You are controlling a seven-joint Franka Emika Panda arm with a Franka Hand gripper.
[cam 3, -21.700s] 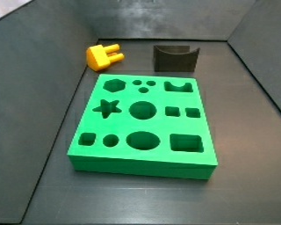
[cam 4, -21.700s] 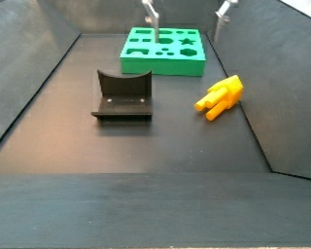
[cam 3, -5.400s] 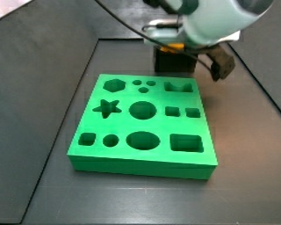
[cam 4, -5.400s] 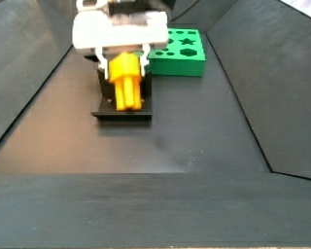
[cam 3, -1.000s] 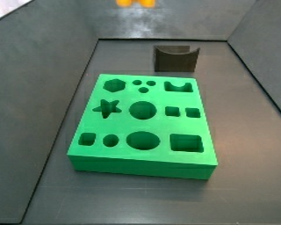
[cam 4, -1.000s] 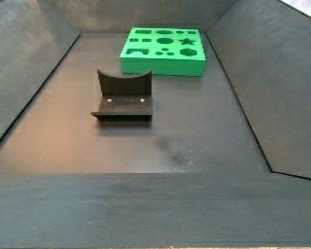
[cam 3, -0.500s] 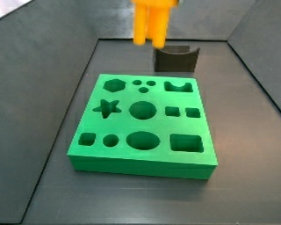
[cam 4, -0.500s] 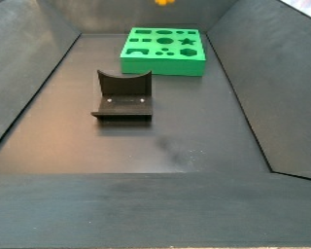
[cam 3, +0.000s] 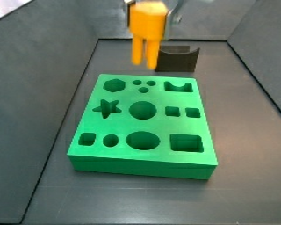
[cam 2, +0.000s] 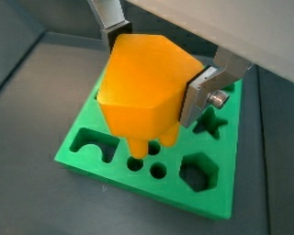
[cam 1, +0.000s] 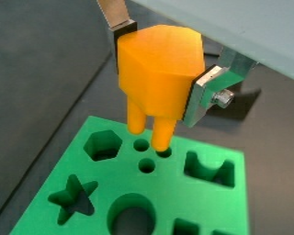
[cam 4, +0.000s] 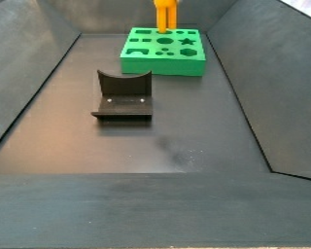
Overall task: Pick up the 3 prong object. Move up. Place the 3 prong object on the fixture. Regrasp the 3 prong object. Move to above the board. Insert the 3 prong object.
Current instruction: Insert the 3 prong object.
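Insertion stage. Your gripper (cam 1: 162, 69) hangs over the far end of the board (cam 3: 126, 145), its jaws clamped on the 3 prong object (cam 1: 157, 72); the silver finger plates (cam 1: 215, 86) press on opposite faces of the orange block, seen in both wrist views. The object (cam 3: 147, 32) hangs prongs down, clear of the board's top face.

In a side view, the three small round holes (cam 3: 142, 85) sit at about 12 o'clock on the board, between the hexagon cut-out (cam 3: 111, 86) at 11 o'clock and the notched cut-out (cam 3: 177, 85) at 1 o'clock. In a wrist view the prong tips (cam 1: 150, 136) hover just over these holes (cam 1: 149, 157), near but not yet entered.

The fixture (cam 4: 121, 95) stands empty on the floor, well apart from the board (cam 4: 165, 51).

Judged step: move above the board is nearly done; insertion remains. Your next move calls for matching all three prongs to the hole triangle, correcting any twist about the vertical, then a straight, slow descent. Exact alignment cannot be confirmed from these views.
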